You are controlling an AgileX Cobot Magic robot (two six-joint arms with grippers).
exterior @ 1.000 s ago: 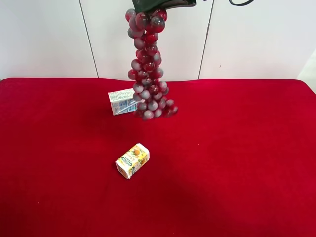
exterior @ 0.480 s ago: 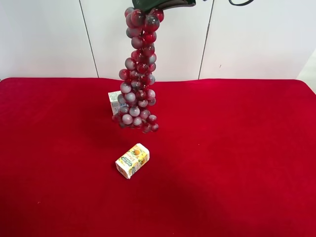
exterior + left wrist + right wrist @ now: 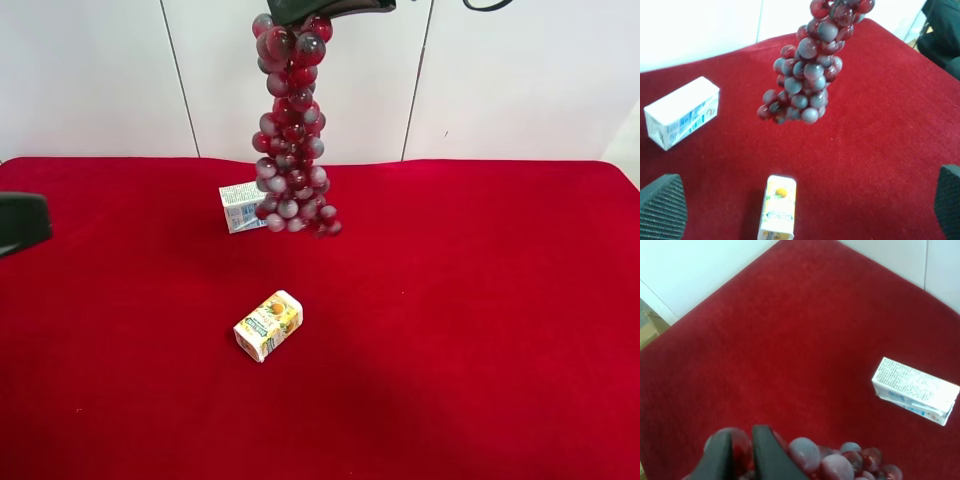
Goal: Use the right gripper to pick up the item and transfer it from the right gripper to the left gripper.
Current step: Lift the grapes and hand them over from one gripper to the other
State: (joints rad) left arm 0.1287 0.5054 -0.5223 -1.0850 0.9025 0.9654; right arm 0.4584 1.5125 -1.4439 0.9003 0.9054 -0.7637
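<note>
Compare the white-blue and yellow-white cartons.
The white-blue carton bears blue print; the yellow-white carton shows a fruit picture. In the exterior high view the white-blue carton lies farther back, partly behind the red-purple grape bunch; the yellow-white carton lies nearer, unhidden. Both lie flat on the red cloth.

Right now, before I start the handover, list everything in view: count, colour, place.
Long bunch of dark red and frosted purple grapes: one, hanging from the black right claw above the red cloth.
White-blue cardboard carton: one, lying on the cloth, partly behind the bunch's lower end in the exterior high view.
Yellow-white cardboard carton: one, lying on the cloth, nearer that camera.
Red cloth: one, covering the table.
Right claw: one, black, shut on the bunch's top.
Left claw: one, black, open, apart from the bunch.
</note>
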